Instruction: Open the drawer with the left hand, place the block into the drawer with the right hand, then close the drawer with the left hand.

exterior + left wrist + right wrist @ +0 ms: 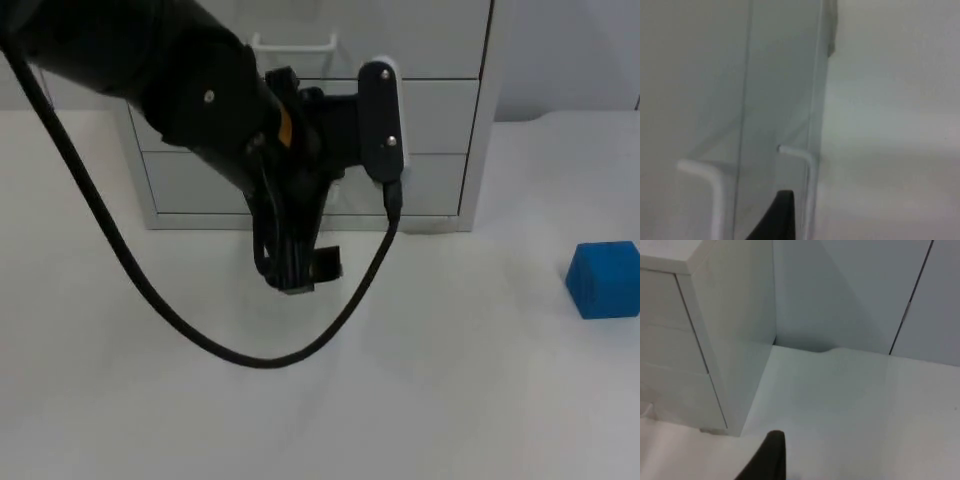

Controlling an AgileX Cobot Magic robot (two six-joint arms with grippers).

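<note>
White table, blue block well apart from left end effector before drawers; finger state unclear.

left arm hid much of the drawer unit front | blue block was cut by the frame edge | left gripper fingers' state unreadable | handle was blurred

Close against a pale grey-white drawer front, with a white bar handle standing out from it. One black fingertip just beside that handle. White table top alongside.
</note>
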